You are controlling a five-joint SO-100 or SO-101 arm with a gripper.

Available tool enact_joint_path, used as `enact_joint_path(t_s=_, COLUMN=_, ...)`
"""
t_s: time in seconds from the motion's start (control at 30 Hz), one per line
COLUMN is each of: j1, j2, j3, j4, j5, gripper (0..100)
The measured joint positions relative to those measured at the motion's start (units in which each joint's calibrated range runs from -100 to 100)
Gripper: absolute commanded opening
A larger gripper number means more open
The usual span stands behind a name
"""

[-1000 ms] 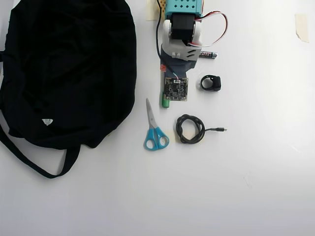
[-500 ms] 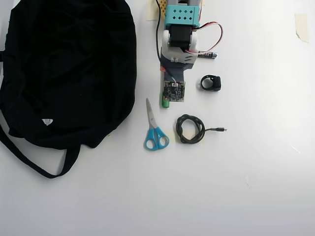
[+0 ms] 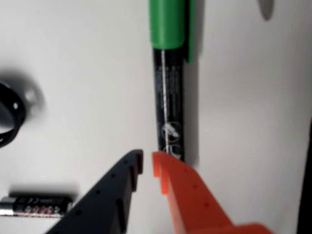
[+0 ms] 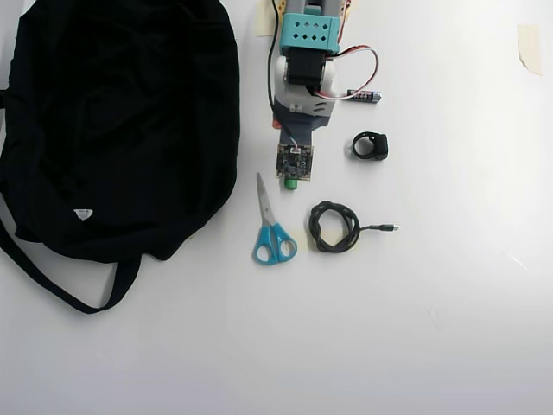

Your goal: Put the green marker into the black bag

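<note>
Green marker [image 3: 169, 92]: slim dark barrel with white print and green cap, lying on the white table [image 4: 449, 328] at upper centre of the overhead view, ungrasped. Tool [image 3: 147, 165]: nearly closed, empty, tips at the barrel's end. Soft black fabric bag [image 4: 112, 121]: upper left, well apart. Pickup and transfer remain.

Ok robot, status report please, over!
Gripper nearly shut, empty, just short of the green marker. Marker flat on table, not grasped. Black bag off to the left in overhead view; scissors lie between.
</note>
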Motion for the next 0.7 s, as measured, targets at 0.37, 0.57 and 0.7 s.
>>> enact_joint_path(t_s=0.37, j1=1.69, j2=0.0, j3=8.33, j4=-10.73, j5=1.17, gripper=2)
enact_joint_path(t_s=0.57, j1=1.91, j2=-0.08, j3=8.49, j4=-11.94, j5=1.17, gripper=2)
enact_joint_path(t_s=0.7, j1=1.91, j2=-0.08, j3=8.49, j4=-11.94, j5=1.12, gripper=2)
